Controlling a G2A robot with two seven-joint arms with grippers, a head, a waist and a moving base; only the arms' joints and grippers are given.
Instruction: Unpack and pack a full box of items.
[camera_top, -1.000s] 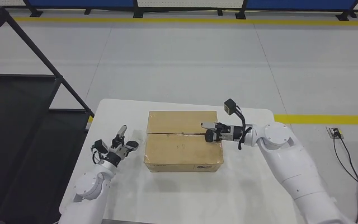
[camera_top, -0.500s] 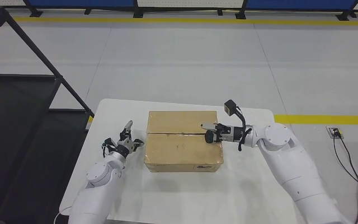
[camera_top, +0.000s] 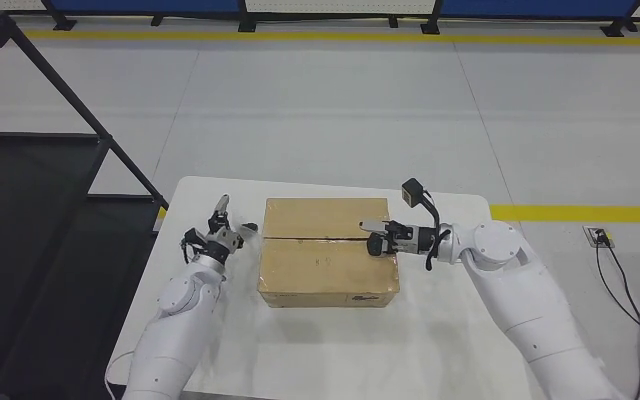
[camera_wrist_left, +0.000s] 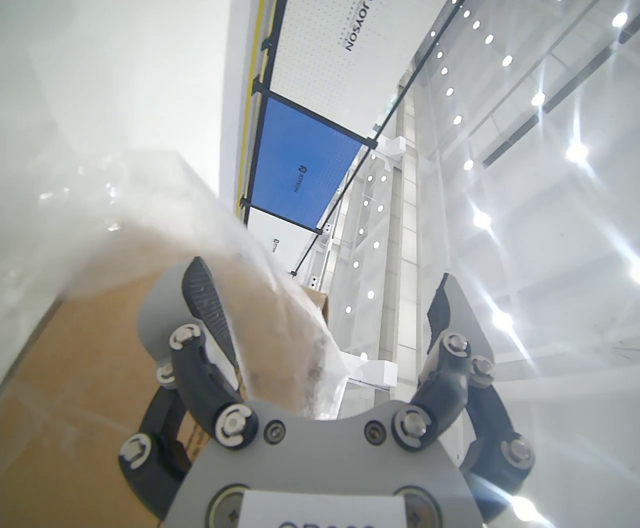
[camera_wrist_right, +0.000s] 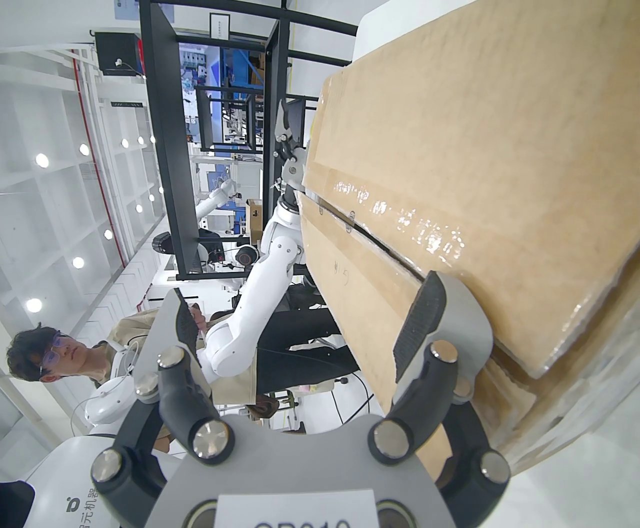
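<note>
The closed brown cardboard box (camera_top: 328, 265) is flanked by the left gripper (camera_top: 235, 218) and right gripper (camera_top: 372, 235), both spread, its glossy seam tape (camera_wrist_right: 400, 220) shown in the right wrist view.

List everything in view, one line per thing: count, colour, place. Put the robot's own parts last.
box: one, brown cardboard, closed, in the middle of the table.
tape: one strip, clear and shiny, along the box's top seam.
table: one, white, under the box.
frame: one, black, on the floor beside the table on the left arm's side.
floor lines: two, yellow, one past the table's right side, one far off.
cable: one, black, on the floor at the right.
left gripper: one, grey and black, open, beside the box's left end.
right gripper: one, grey and black, open, at the seam's right end.
</note>
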